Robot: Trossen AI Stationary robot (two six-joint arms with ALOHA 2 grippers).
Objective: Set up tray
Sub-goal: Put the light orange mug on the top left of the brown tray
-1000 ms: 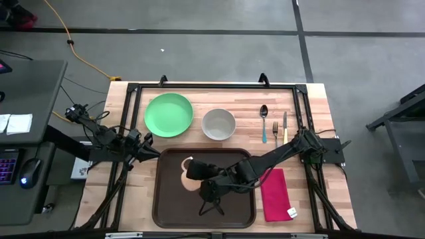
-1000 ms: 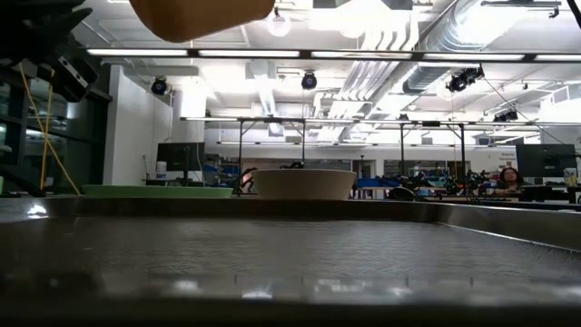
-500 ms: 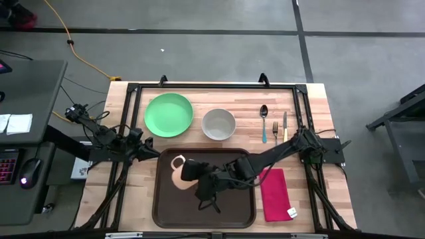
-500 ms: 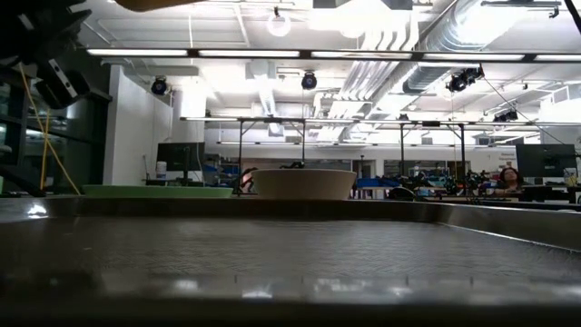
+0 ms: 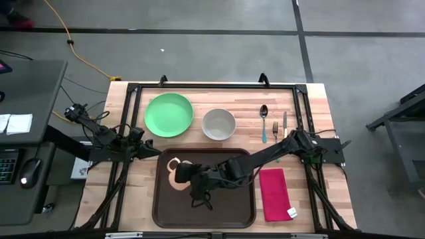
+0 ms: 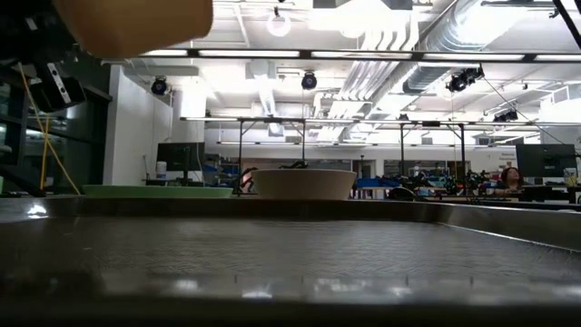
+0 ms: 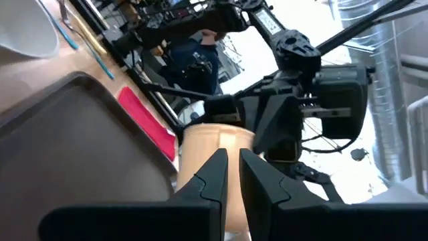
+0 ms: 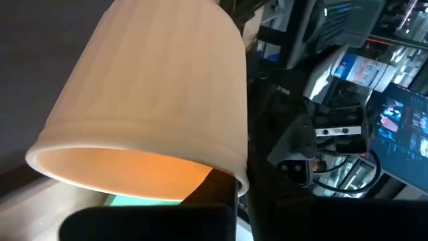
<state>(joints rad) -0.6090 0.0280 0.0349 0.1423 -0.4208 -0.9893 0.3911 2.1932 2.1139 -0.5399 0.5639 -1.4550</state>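
A tan ribbed cup (image 5: pixel 174 172) with a pale handle hangs over the left part of the dark brown tray (image 5: pixel 229 209). The low view shows the cup (image 6: pixel 136 25) at the top, above the tray's floor (image 6: pixel 290 259). My right gripper (image 5: pixel 187 175) reaches in from the table's right and is shut on the cup, which fills the right wrist view (image 8: pixel 154 94). My left gripper (image 7: pixel 233 167) waits slightly open by the tray's far left corner, level with the cup (image 7: pixel 207 150). My right gripper holds the cup by its rim (image 8: pixel 224 175), slanting down from the table's right. One dark finger (image 8: pixel 204 189) shows at the mouth; the cup's wall hides the other. The cup is lifted clear of the tray and tilted, its mouth toward the gripper.
Beyond the tray's far edge stand a green plate (image 5: pixel 169 114) and a grey bowl (image 5: pixel 218 123). A teal-handled spoon (image 5: pixel 263 123), a fork (image 5: pixel 275 130) and a knife (image 5: pixel 285 126) lie to their right. A red napkin (image 5: pixel 274 194) lies right of the tray.
My right gripper has carried the cup toward the table's left edge over the tray. In the low view the cup first rose almost out of the picture, then came lower again farther left.
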